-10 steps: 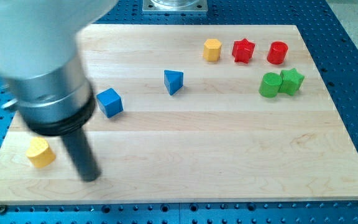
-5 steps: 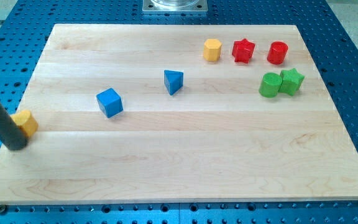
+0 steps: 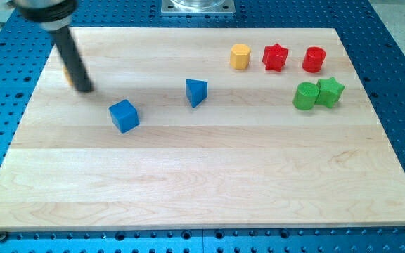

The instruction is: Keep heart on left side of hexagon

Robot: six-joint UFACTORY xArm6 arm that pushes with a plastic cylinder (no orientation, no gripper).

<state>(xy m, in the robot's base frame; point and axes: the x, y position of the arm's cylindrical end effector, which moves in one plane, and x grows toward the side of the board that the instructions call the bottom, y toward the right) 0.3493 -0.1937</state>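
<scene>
The yellow hexagon sits near the view's top, right of centre. The yellow heart is near the board's upper left and almost wholly hidden behind my rod; only a thin yellow sliver shows at the rod's left edge. My tip rests on the board just right of and below that sliver, touching or nearly touching the heart. The heart lies far to the left of the hexagon.
A blue cube lies just right of and below my tip. A blue triangle is mid-board. A red star and red cylinder sit right of the hexagon, above a green cylinder and green star.
My tip has swept from the board's lower left up along the left side to the upper left, and the yellow heart has moved up with it. The other blocks have not moved.
</scene>
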